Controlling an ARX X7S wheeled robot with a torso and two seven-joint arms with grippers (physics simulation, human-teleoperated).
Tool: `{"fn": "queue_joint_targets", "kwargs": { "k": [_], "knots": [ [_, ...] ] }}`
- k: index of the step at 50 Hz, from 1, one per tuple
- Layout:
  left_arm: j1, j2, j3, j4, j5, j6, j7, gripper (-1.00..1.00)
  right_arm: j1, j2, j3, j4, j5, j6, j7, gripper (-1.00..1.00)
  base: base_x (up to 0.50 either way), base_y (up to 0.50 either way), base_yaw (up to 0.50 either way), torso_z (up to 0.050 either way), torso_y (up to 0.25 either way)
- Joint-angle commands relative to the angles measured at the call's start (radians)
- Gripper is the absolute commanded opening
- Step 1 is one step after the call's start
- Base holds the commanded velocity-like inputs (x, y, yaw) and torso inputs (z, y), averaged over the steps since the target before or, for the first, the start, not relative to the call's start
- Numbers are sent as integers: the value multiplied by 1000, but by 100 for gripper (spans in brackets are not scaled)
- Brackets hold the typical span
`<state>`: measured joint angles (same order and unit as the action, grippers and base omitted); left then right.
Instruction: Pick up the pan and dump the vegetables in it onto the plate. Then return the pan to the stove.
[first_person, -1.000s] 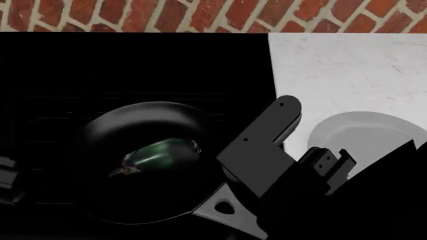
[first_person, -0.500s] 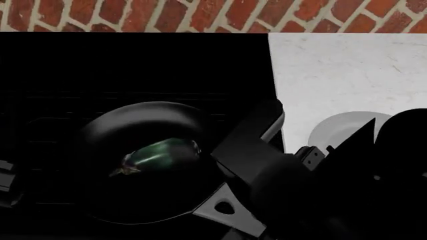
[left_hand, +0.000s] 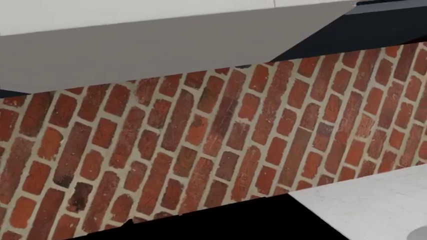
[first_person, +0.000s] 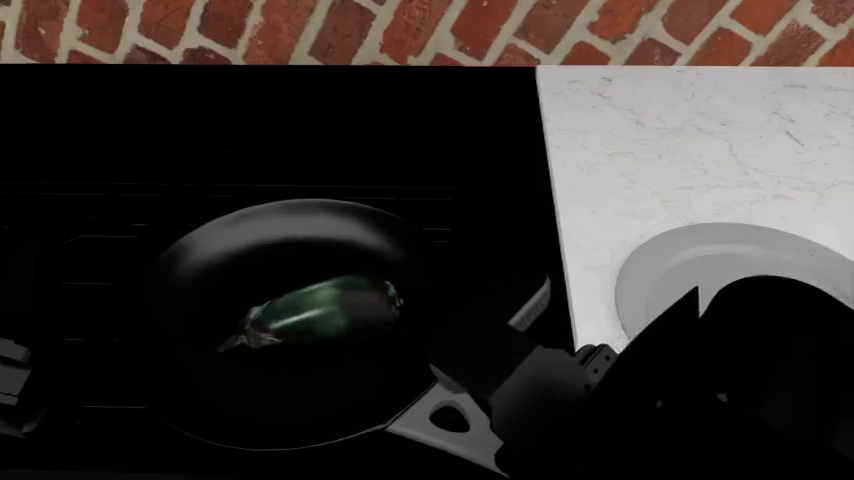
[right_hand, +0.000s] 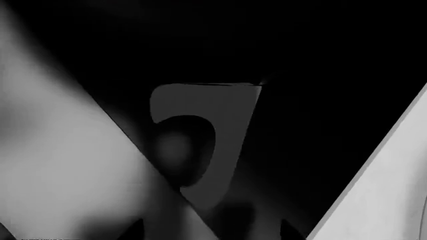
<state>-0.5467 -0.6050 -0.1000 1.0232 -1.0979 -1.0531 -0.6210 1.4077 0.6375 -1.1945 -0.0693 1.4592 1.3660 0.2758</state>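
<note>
Head view looks down on the black stove (first_person: 267, 120), where the frying pan (first_person: 287, 320) sits on the grates with the dark-green vegetable (first_person: 320, 308) lying near its middle. The pan's light-grey handle (first_person: 447, 415) points to the lower right, the hole near its base visible. The right arm (first_person: 747, 380) comes in low from the right as a dark bulk, bent over the stove's front edge, and its right end effector (first_person: 534, 330) reaches down just beside the handle, with one pale finger edge showing. It covers the near part of the grey plate (first_person: 721, 260), which rests on the white marbled surface (first_person: 694, 140) to the right of the stove. The left end effector (first_person: 11, 375) shows only as a sliver at the frame's left edge, and I cannot tell whether it is apart or together.

Right wrist view adds a very close look at the handle's pierced base (right_hand: 200, 140), blurred grey shapes on either side. Probably those are the fingers, but I cannot tell whether they are clamped.

Left wrist view shows mostly the brick wall (left_hand: 200, 150).
</note>
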Motion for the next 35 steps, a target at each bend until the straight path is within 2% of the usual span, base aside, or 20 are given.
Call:
{"fn": "queue_joint_targets", "kwargs": {
  "k": [1, 2, 8, 25, 35],
  "knots": [
    [-10, 12, -39, -7, -49, -16, -14, 100, -70, -56, -57, 61, -171, -71, -129, 100, 12, 3, 6, 0, 0],
    [-8, 11, -38, -7, -47, -13, -13, 100, -72, -57, -51, 65, -157, -64, -126, -100, 0, 4, 7, 0, 0],
    [19, 12, -15, -15, 8, 17, 13, 100, -57, -28, -20, 34, -127, -63, -87, -100, 5, 3, 5, 0, 0],
    [19, -13, -3, -12, -13, 28, -18, 100, 60, 36, 170, -130, 19, -105, 121, -100, 1, 1, 2, 0, 0],
    [40, -25, 1, -11, -4, 50, -19, 100, 37, 78, 223, -145, 62, -157, 183, -100, 0, 0, 0, 0, 2]
  ]
}}
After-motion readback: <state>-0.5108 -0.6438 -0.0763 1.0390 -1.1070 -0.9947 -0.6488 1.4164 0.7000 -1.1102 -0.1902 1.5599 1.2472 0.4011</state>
